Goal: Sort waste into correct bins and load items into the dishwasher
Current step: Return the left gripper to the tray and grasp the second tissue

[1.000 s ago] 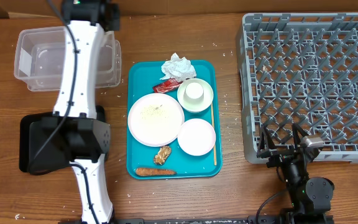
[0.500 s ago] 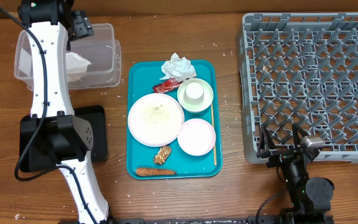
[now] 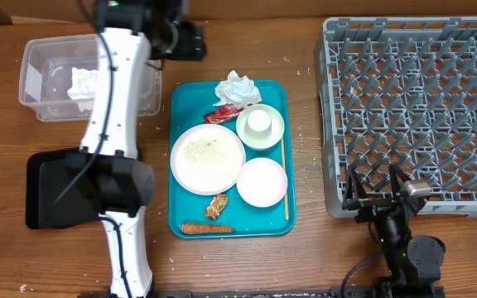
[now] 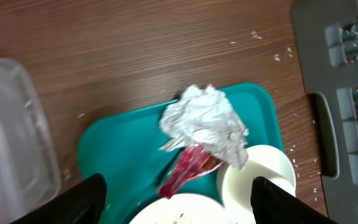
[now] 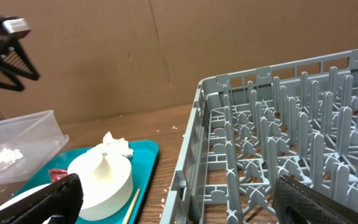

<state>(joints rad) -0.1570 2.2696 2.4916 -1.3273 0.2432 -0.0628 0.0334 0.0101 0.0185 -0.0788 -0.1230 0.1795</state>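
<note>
One crumpled white napkin (image 3: 84, 83) lies inside the clear tub (image 3: 48, 103). Another napkin (image 3: 238, 88) (image 4: 207, 121) sits at the far end of the teal tray (image 3: 187, 99), half over a red-and-silver wrapper (image 3: 222, 114) (image 4: 191, 168). My left gripper (image 3: 194, 38) (image 4: 182, 200) hovers above that end, open and empty. Also on the tray are a bowl (image 3: 272, 136) holding a small cup (image 3: 259, 122), a large plate (image 3: 208, 157) with rice grains, a smaller plate (image 3: 262, 181), a wooden stick (image 3: 285, 178), a brown lump (image 3: 217, 205) and a food stick (image 3: 205, 228). My right gripper (image 3: 379, 194) (image 5: 179, 202) is open by the grey rack (image 3: 412, 108) (image 5: 278, 137).
The black tray (image 3: 44, 194) lies at the left, partly under my left arm (image 3: 110, 124). Rice grains are scattered on the wood between the teal tray and the rack. A brown cardboard wall (image 5: 135, 50) stands behind the table.
My left gripper opened and dropped a napkin into the clear tub. It then swung right, from over the tub to above the tray's far end. The right arm stayed still.
</note>
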